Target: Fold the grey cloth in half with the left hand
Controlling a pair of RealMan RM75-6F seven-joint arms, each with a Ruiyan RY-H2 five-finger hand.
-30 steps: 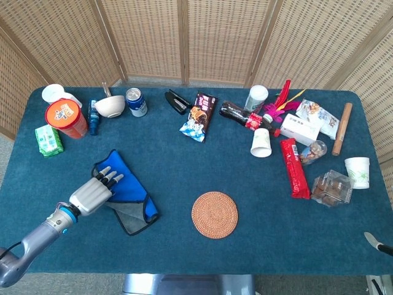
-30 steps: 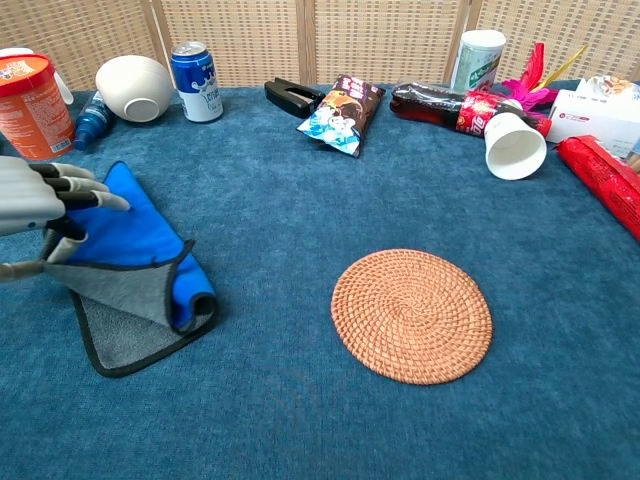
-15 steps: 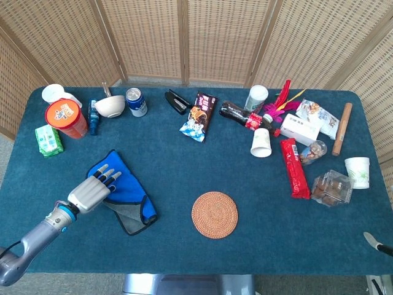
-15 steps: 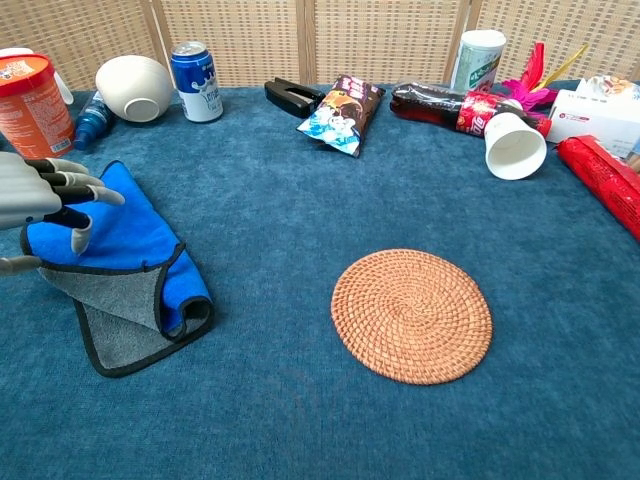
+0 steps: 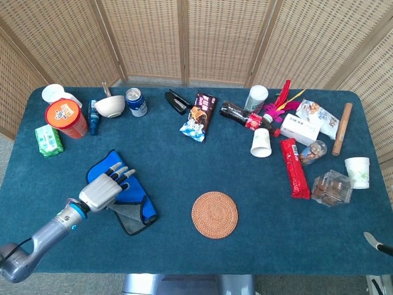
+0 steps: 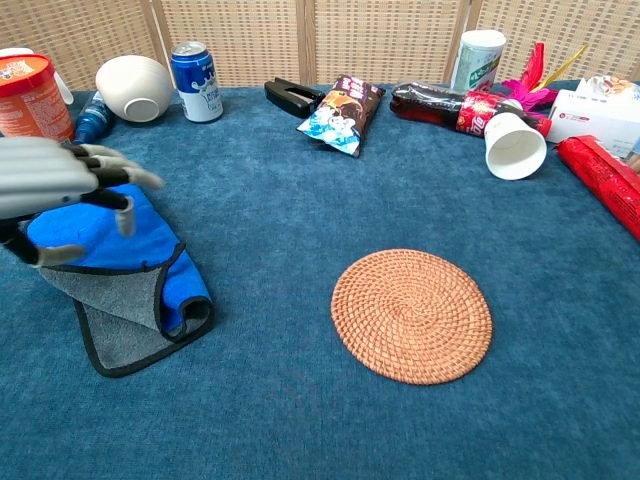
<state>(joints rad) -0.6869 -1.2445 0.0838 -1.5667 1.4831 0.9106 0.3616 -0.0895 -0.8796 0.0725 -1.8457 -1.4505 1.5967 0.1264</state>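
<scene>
The cloth (image 5: 140, 200) lies folded on the left of the blue table, its blue side turned up over the grey side; a grey, black-edged corner (image 6: 115, 335) sticks out at the front. My left hand (image 5: 105, 190) hovers over the cloth's left part with its fingers spread and holds nothing. In the chest view the left hand (image 6: 55, 180) is above the blue fold (image 6: 110, 240), clear of it. Only a pale sliver of my right hand (image 5: 376, 241) shows at the table's front right edge.
A round woven coaster (image 5: 214, 214) lies right of the cloth. Behind the cloth stand an orange tub (image 5: 66, 118), a white bowl (image 5: 110, 106) and a can (image 5: 136, 101). Snack bags, cups and a bottle (image 5: 241, 114) crowd the back and right.
The left hand has let go of the cloth, lifted and shifted slightly right with its fingers spreading. The blue flap now lies settled over the grey layer.
</scene>
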